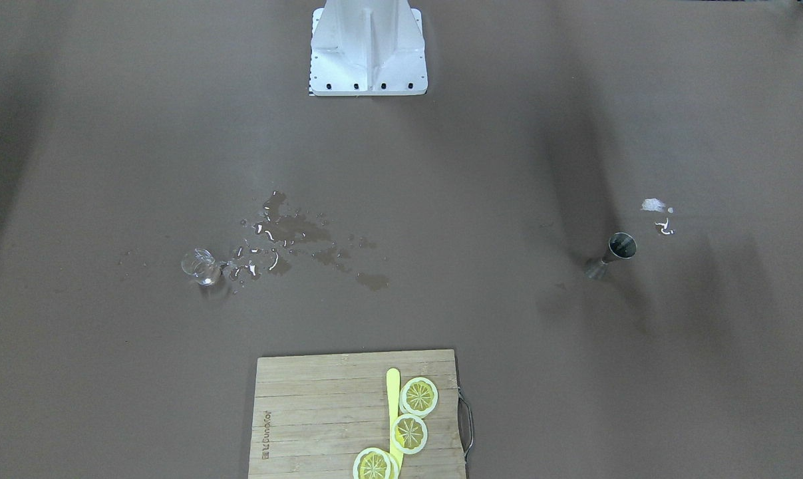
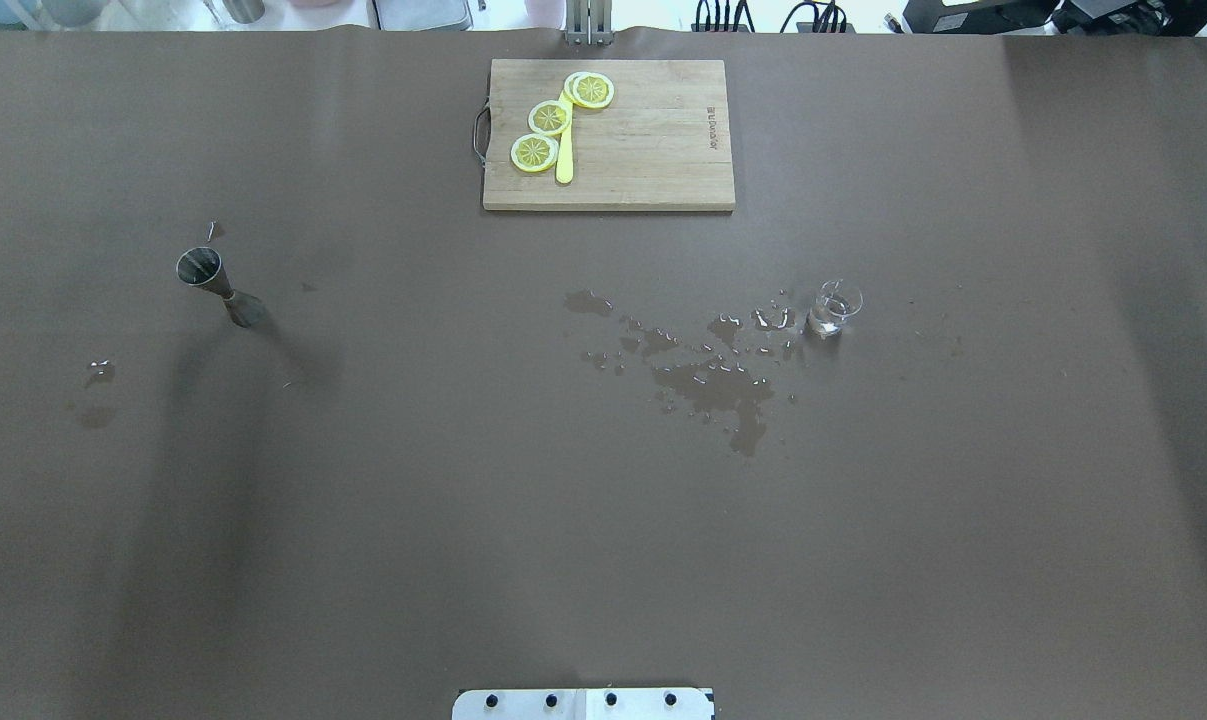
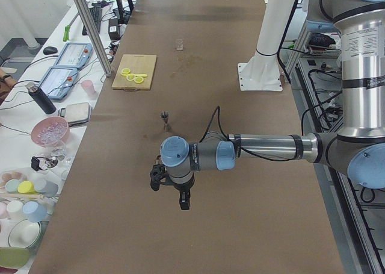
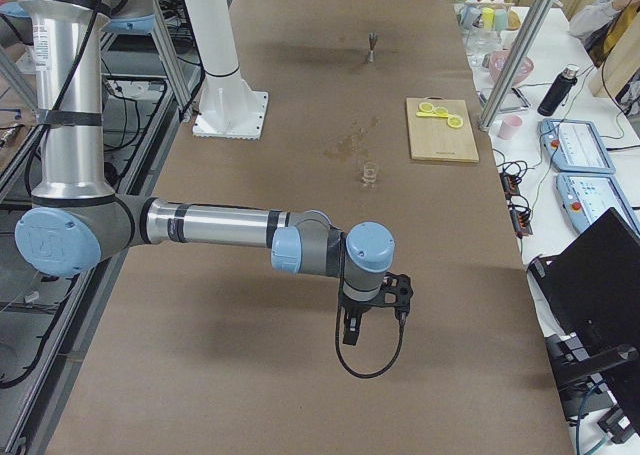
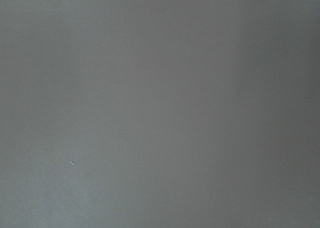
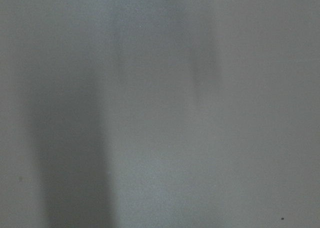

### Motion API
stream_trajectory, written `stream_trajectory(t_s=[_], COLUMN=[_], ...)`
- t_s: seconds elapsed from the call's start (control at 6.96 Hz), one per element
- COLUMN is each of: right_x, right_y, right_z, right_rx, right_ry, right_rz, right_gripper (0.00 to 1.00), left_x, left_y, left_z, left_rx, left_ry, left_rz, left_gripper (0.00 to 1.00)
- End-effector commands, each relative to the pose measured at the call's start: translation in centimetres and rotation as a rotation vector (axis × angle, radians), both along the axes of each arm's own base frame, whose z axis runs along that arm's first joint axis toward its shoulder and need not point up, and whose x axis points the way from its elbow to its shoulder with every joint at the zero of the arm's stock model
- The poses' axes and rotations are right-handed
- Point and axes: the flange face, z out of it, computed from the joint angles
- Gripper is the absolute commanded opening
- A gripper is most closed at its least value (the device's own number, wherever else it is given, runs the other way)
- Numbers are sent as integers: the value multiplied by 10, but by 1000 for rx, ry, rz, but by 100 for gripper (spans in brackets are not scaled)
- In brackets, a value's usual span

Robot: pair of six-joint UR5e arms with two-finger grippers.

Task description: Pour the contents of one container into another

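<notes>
Glass cup stands beside a puddle, with the jigger well apart. Left gripper and right gripper: can't tell if they're clenched.

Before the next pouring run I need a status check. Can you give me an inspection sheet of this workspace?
Surface: brown table; liquid spill beside the glass cup; small wet marks near the jigger.
Job's things: glass cup upright; jigger upright, far from it.
Clutter: cutting board with lemon slices and a yellow stick.
Hands: left hand and right hand over opposite table ends, away from both things; open or shut cannot be told.
Cables: black cable looped under the right wrist.
Surroundings: side bench with bowls, cups, a bottle.
</notes>
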Motion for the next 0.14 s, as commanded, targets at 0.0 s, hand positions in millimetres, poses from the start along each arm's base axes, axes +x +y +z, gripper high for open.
stream_trajectory(t_s=[0.0], right_x=[0], right_y=[1], right_z=[1], right_rx=[-2], right_ry=[1], right_rz=[0], right_gripper=[100], left_x=[0], left_y=[-1], left_z=[-1], left_rx=[3], left_ry=[0], left_rz=[1], left_gripper=[99])
